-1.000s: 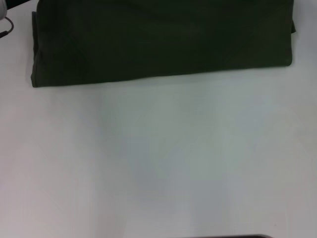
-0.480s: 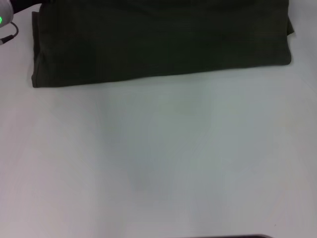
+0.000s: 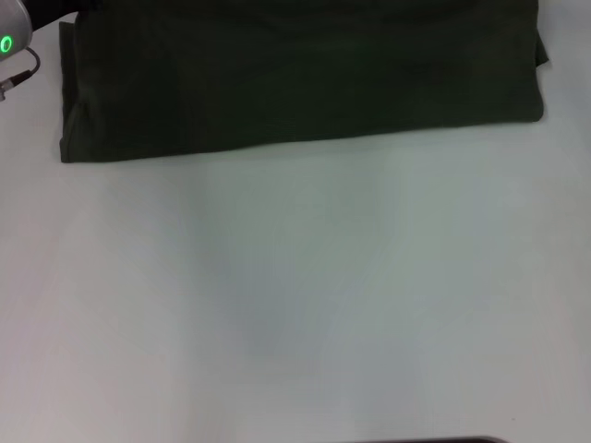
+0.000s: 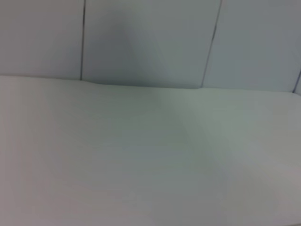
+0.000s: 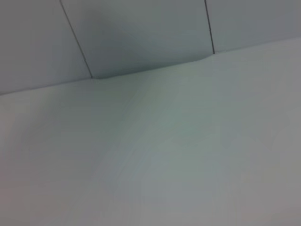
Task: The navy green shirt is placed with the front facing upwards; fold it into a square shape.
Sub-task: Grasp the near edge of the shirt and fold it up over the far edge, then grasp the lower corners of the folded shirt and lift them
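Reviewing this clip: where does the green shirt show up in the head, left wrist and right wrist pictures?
Head view: the navy green shirt lies folded as a wide band across the top of the picture, on the white table.
Left wrist view: not in it; only table and panelled wall.
Right wrist view: not in it; the same.
Shared landmark: the white table.

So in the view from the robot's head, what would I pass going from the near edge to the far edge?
A dark strip at the very near edge → the bare white table → the folded navy green shirt lying across the far side, with part of the left arm, showing a green light, at its far left corner.
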Controlling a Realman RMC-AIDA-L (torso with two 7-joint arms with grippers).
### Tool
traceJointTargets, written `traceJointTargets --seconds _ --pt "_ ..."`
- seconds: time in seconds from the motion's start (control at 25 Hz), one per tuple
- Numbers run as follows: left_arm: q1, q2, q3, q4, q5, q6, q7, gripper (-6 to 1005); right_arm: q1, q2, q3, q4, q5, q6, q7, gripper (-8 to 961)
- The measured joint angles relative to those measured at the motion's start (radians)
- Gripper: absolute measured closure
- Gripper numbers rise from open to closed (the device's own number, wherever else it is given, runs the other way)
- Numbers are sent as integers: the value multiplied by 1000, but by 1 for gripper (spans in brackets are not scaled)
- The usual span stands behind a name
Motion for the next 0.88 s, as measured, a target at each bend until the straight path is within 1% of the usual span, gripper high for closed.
traceJointTargets --seconds 0.08,0.28,0.52,0.6,0.72,0.76,0.84,0.88 --pt "-1 -1 1 -10 -6 -8 11 947 0 5 0 -5 13 1 -20 908" --pt "-3 -1 17 -29 -42 -53 28 869 3 10 -1 -5 28 23 -35 907" --pt "-1 -2 27 -42 -61 -97 33 776 11 13 -2 -10 31 55 -37 663" --pt "3 -1 27 -42 -75 -100 37 541 7 15 0 -19 31 55 -39 586" --pt "12 -1 27 -39 -98 -91 39 421 -9 20 2 -30 31 54 -44 470" --pt "17 0 27 -36 -101 -68 39 381 -17 21 3 -33 31 45 -45 425" --pt "32 2 27 -24 -103 1 35 301 -40 22 5 -47 32 5 -44 336" --pt "43 3 27 -14 -103 60 34 259 -60 23 6 -63 41 -33 -43 291"
